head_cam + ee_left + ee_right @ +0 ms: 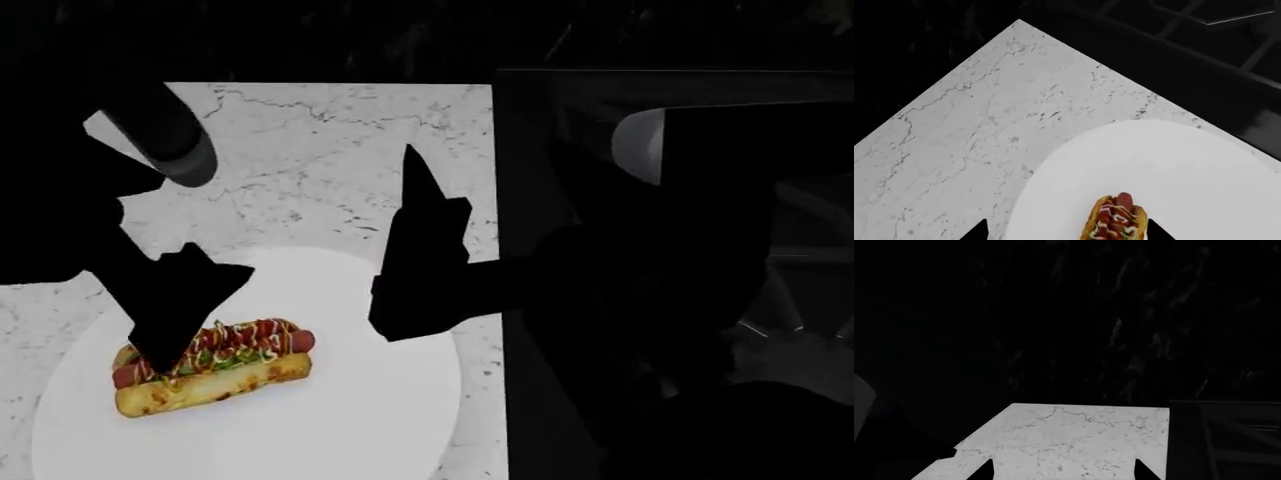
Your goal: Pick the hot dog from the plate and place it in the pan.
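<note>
The hot dog (pixel 214 366), a red sausage in a tan bun with green relish and sauce zigzags, lies on the left part of the large white plate (pixel 360 400). My left gripper (pixel 1066 232) hangs open just above it. In the left wrist view the hot dog (pixel 1115 220) sits between the two dark fingertips, closer to one of them. In the head view the left gripper (pixel 174 320) covers the bun's left end. My right gripper (pixel 1065 472) is open and empty over bare marble; the head view shows it (pixel 416 230) above the plate's right edge. The pan does not show in the dark.
The plate rests on a white marble countertop (pixel 320 150). A black stove (pixel 641 300) borders the counter on the right, and its grates (pixel 1227 30) show in the left wrist view. Everything beyond the counter is dark.
</note>
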